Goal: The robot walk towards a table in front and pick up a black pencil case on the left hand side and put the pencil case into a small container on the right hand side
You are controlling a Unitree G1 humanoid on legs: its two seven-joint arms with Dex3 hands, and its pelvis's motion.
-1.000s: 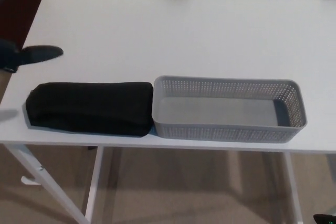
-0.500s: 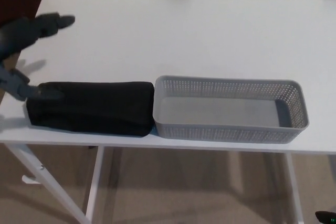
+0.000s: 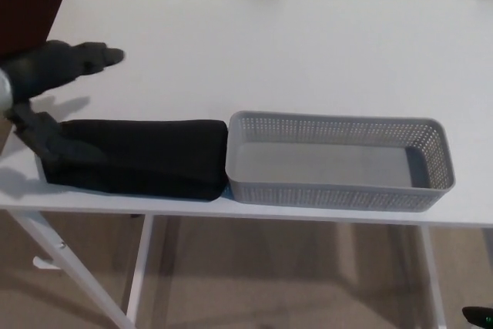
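Left robot hand (image 3: 42,75), matte black; thick, rounded fingers (image 3: 92,57)

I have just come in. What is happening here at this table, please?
A robot is working at a white table. Its left robot hand is open at the left end of a black pencil case, with one finger low against that end and the others spread above the tabletop. The case is not yet lifted. It lies flat, with its right end against an empty grey perforated container. The right robot hand is only just in view.
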